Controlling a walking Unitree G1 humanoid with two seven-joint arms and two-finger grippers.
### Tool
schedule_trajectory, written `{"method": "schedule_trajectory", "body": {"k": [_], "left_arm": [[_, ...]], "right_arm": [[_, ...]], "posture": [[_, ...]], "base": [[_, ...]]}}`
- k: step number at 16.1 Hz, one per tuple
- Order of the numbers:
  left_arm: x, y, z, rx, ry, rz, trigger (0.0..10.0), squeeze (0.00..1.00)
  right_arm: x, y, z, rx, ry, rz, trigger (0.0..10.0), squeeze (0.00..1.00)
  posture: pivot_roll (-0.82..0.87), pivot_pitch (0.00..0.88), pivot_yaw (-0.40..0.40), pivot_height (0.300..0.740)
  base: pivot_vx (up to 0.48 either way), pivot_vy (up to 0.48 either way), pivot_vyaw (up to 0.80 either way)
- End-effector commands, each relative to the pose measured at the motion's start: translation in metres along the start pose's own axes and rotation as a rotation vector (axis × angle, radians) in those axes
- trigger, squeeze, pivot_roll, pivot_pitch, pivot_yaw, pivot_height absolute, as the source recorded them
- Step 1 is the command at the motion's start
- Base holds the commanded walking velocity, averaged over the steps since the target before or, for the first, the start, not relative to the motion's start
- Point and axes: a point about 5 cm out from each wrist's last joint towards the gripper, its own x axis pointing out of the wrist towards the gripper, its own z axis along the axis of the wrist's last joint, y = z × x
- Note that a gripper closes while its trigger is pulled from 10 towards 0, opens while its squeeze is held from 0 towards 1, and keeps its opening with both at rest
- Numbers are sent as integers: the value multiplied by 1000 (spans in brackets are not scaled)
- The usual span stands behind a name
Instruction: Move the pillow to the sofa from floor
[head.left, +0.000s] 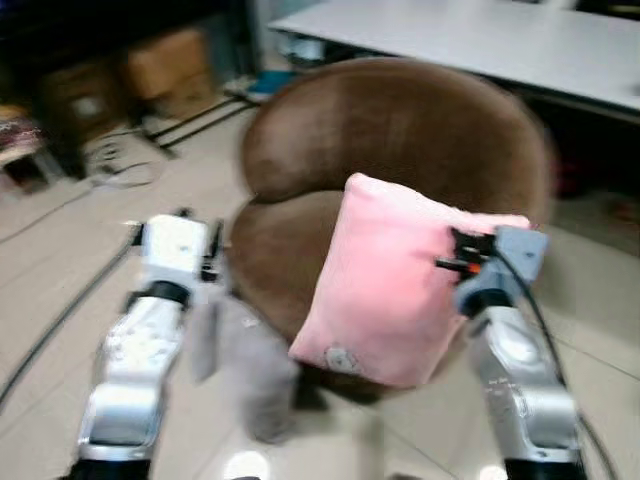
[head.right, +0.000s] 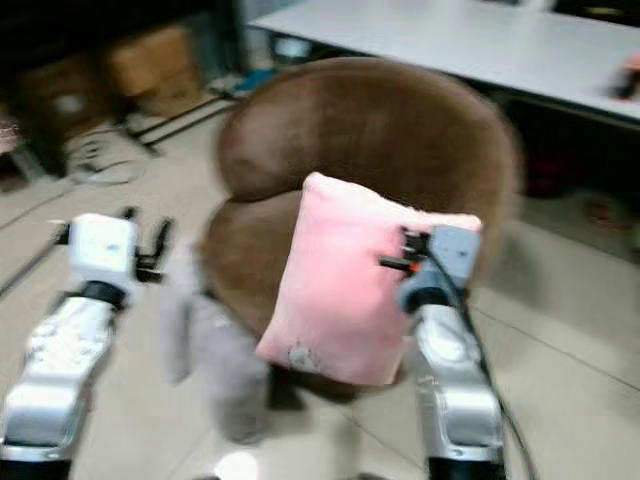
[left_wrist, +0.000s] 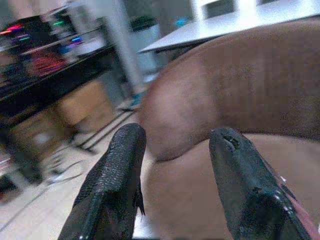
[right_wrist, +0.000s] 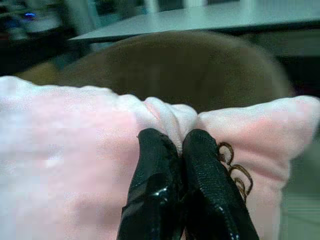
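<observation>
The right gripper (right_wrist: 182, 150) pinched the top edge of the pink pillow (head.left: 385, 285), holding it upright before the brown sofa (head.left: 400, 140). The left gripper (left_wrist: 175, 165) was spread apart and empty beside the seat.

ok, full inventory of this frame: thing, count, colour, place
pillow: 1, pink, held up in front of the sofa seat, off the floor
sofa: 1, brown, round-backed, centre
table: 1, pale grey, behind the sofa
cardboard boxes: at least 2, tan, far left under dark shelving
cables: several, dark, on the tiled floor at left
left pincer: 1, black fingers, open, left of the sofa
right pincer: 1, black fingers, pinched on the pillow's top edge
</observation>
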Motion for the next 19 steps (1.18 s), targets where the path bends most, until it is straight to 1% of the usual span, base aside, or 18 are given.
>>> {"method": "schedule_trajectory", "body": {"k": [1, 4, 5, 8, 11, 16, 19], "left_arm": [[-2, 9, -1, 5, 4, 33, 10000, 0], [-2, 9, 1, -4, -14, 37, 10000, 0], [-1, 9, 4, -16, -31, 35, 10000, 0], [-5, 12, 6, -31, -43, 16, 10000, 0], [-10, 15, 4, -28, -38, 15, 10000, 0], [-11, 12, 4, -25, -38, -8, 10000, 0], [-11, 15, 5, -19, -43, -3, 10000, 0]], "right_arm": [[1, 13, 7, 2, -36, 41, 10000, 0], [2, 12, 6, -1, -33, 38, 10000, 0], [2, 11, 6, 12, -37, 38, 10000, 0], [2, 16, 3, 18, -33, 55, 10000, 0], [2, 17, 3, 27, -34, 61, 10000, 0], [3, 19, 7, 32, -52, 83, 10000, 0], [4, 20, 6, 45, -52, 82, 10000, 0]], "posture": [[-86, 0, 52, 740], [-85, 0, 54, 740], [-77, 0, 47, 740], [-66, 0, 43, 740], [-59, 0, 34, 740], [-48, 0, 44, 740], [-42, 0, 34, 740]], "base": [[0, 0, 0], [0, 0, 0], [0, 0, 0], [0, 0, 0], [321, 0, 0], [335, 0, 0], [334, 0, 0]]}}
